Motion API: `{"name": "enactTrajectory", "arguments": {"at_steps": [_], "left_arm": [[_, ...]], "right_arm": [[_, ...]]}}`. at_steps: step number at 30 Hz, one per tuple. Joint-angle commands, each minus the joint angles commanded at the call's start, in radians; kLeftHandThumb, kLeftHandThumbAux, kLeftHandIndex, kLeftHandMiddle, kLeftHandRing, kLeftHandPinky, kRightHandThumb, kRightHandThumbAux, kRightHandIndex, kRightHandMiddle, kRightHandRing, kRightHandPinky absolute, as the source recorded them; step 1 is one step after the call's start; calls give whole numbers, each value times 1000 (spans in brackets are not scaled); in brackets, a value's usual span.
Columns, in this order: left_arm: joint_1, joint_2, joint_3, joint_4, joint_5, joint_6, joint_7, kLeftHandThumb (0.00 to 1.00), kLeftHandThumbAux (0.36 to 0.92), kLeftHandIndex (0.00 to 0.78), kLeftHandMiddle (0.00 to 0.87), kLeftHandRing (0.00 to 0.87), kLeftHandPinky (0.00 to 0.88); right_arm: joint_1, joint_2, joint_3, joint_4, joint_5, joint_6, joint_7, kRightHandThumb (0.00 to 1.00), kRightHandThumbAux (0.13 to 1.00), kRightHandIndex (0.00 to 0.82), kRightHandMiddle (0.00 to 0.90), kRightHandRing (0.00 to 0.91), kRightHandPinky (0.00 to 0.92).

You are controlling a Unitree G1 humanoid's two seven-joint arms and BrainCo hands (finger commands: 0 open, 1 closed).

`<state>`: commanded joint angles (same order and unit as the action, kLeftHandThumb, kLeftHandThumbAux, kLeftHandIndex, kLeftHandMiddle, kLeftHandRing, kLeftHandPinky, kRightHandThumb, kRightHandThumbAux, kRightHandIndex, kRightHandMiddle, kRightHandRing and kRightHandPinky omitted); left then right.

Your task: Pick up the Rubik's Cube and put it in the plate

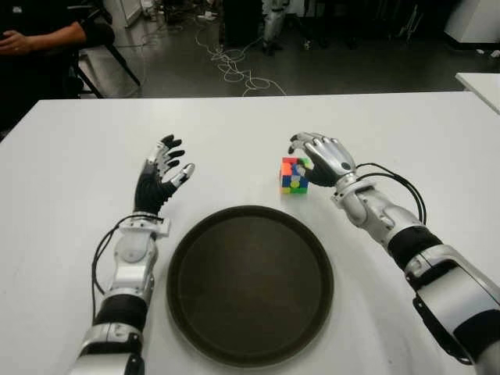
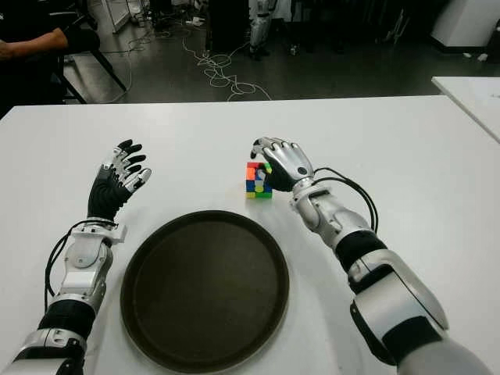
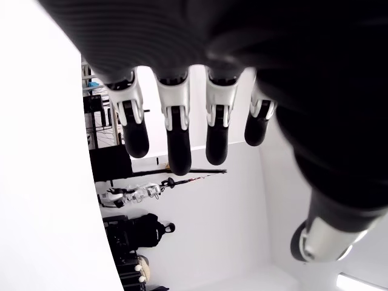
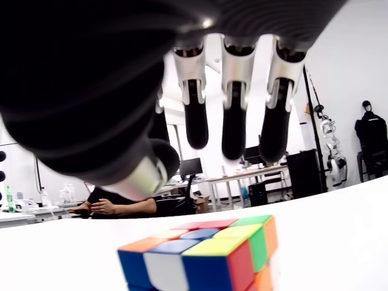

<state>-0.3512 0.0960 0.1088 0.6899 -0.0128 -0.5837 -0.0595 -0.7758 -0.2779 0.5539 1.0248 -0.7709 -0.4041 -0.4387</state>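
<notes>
Just above the Rubik's Cube [image 1: 294, 175], the right hand [image 1: 322, 158] hovers with fingers spread, apparently not touching it yet. The cube sits on the white table [image 1: 70, 156], just beyond the dark plate [image 1: 250, 283]. Grasp, lift and placing all remain. The left hand [image 1: 162, 173] shows left of the plate, open and empty.

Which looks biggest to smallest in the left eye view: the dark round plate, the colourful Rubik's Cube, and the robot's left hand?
1. Dark round plate, clearly the largest.
2. Robot's left hand, fingers spread, holding nothing.
3. Colourful Rubik's Cube, smallest, though the right hand partly covers it.
</notes>
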Motion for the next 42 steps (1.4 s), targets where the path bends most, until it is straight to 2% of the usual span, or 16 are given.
{"name": "enactTrajectory", "arguments": {"at_steps": [5,13,25,31,35,42], "left_arm": [[0,-1,1,0,-1,6,3,63,648,113,170,168,147],[-2,-1,0,3,4,1,8,62,642,118,176,170,151],[1,-2,-2,-4,7,6,9,58,632,118,172,171,161],[2,-2,-4,-7,12,10,13,46,658,118,171,175,168],[7,1,-7,-15,19,17,18,25,650,117,165,170,164],[14,-1,-10,-30,27,24,26,25,636,125,172,172,157]], "right_arm": [[-13,-12,24,2,-17,-1,49,14,734,10,6,6,6],[-19,-13,31,4,-15,9,91,0,676,0,0,0,0],[-35,-21,34,-2,-14,3,137,0,704,0,0,0,0],[-47,-20,40,6,-19,-3,154,0,712,0,0,0,0],[-52,-18,49,5,-28,-5,153,0,716,0,0,0,0],[-75,4,68,31,-35,1,155,0,713,0,0,0,0]]}}
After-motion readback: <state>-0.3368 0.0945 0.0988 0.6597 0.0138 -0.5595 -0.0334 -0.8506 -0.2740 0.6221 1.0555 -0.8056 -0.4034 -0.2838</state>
